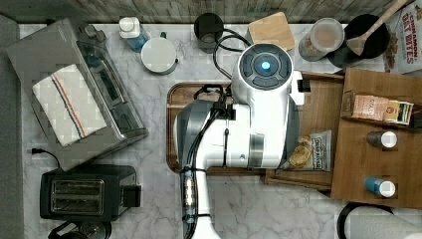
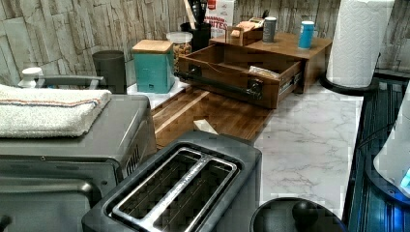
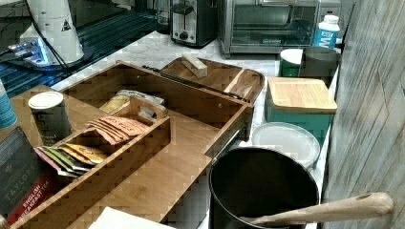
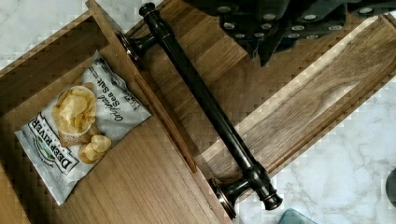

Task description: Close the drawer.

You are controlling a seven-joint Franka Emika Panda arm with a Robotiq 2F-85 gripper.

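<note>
**Drawer open: handling properties and obstructions**

The drawer [image 2: 227,72] stands pulled well out of the wooden cabinet [image 2: 295,48], in the upper centre of the left view and across the middle of the right view. In the top view it lies right of centre, largely under the arm [image 1: 239,134].

Handling. The drawer is a rigid wooden box and is judged stiff and moderately light; its load is small. It probably slides on side runners, so it should move straight back with little force. An off-centre push may skew it and cause binding.

Contact point. The black bar handle [image 4: 205,102] runs the full width of the front panel and is fixed by a post at each end. Push near the middle of the bar or on the front panel behind it. The bar is smooth and round, so a glancing contact may slip off.

Tool state. The gripper [image 4: 266,44] hangs above the serving tray [image 4: 299,107], well above the level of the handle and not touching it. The fingers are together.

Surroundings. A chip bag [image 4: 74,126] lies flat inside the drawer, below the rim. The serving tray lies directly in front of the drawer, low and out of its travel. A teal canister [image 2: 153,65] stands close to the drawer's left end in the left view.
</note>
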